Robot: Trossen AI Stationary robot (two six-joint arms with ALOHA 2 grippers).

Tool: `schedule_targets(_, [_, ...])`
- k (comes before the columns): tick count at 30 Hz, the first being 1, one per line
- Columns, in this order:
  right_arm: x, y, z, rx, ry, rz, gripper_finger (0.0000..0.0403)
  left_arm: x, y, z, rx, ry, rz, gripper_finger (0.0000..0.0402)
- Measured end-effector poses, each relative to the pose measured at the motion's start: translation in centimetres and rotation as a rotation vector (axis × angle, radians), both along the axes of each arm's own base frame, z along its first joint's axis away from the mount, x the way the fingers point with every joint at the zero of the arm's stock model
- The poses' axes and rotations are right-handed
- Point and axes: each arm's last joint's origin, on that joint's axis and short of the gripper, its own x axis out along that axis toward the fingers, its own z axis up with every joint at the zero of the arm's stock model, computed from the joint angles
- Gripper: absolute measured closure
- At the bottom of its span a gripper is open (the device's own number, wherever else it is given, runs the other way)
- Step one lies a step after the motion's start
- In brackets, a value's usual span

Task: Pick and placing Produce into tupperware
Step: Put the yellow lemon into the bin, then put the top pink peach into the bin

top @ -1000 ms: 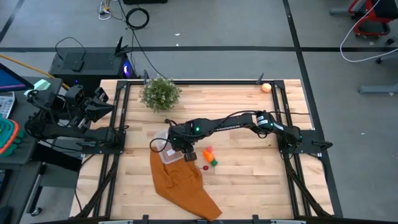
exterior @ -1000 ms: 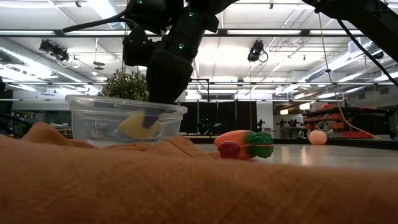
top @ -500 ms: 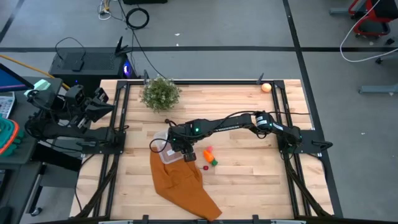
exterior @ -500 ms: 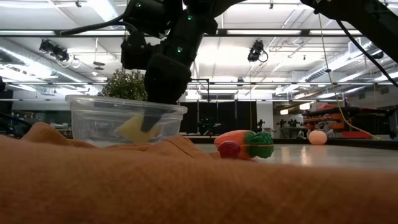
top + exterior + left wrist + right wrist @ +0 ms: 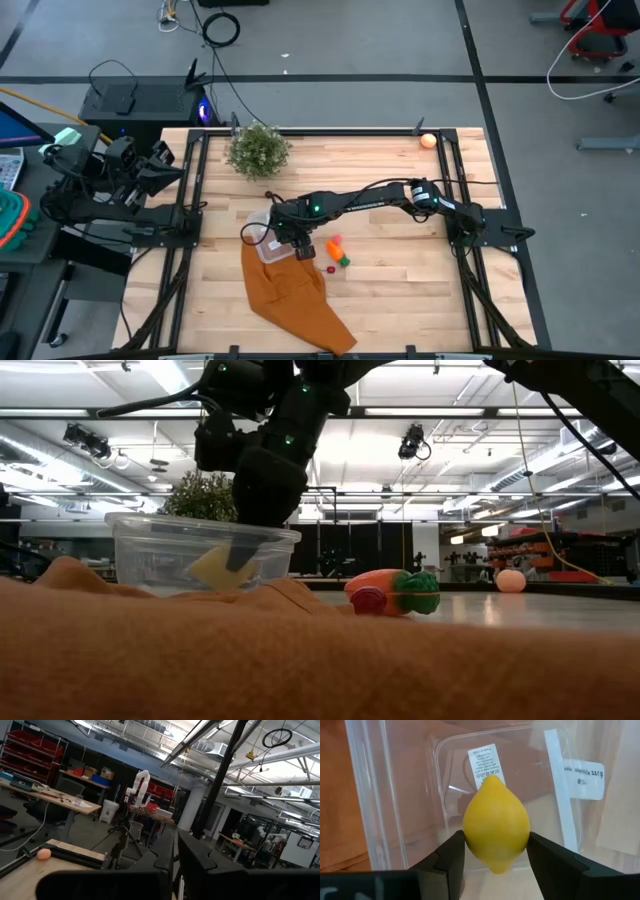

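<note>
Right wrist view, right claw (image 5: 496, 851) pinching smooth yellow lemon (image 5: 496, 824) inside clear tupperware (image 5: 390, 795)

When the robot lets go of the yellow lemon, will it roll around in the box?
Probably a little. The lemon is rounded with pointed ends, so it would likely wobble, not roll far. The clear box has walls that should stop it. It looks smooth and hard, so it could slip between the right gripper's jaws.

Robotics lab/workshop: red parts bins (image 5: 30, 742) on racks at 10 o'clock, cluttered workbench (image 5: 55, 797), white robot arm (image 5: 139, 787), exposed ceiling ducts (image 5: 215, 750).
</note>
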Motion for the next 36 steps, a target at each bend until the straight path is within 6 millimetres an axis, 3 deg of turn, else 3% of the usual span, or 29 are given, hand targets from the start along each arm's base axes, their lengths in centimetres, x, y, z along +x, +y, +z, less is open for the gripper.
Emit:
schedule_targets(9, [-0.2, 0.0, -0.1, -0.001, 0.020, 0.000, 0.0207, 0.0, 0.0, 0.0, 0.002, 0.000, 0.000, 0.0363])
schedule_targets(19, [-0.2, 0.0, 0.3, -0.006, 0.028, -0.002, 0.0206, 0.0, 0.0, 0.0, 0.002, 0.001, 0.000, 0.0367])
schedule_targets(24, [0.0, 0.0, 2.5, -0.025, 0.005, -0.010, 0.0206, 0.0, 0.0, 0.0, 0.003, 0.001, 0.001, 0.0361])
schedule_targets(31, [-0.3, -0.1, 7.6, -0.035, -0.054, -0.031, 0.0206, 0.0, 0.0, 0.0, 0.006, 0.001, 0.002, 0.0358])
schedule_targets(36, [-2.2, -0.3, 9.5, 0.011, 0.006, -0.164, 0.0206, 0.0, 0.0, 0.0, 0.021, 0.002, 0.006, 0.0360])
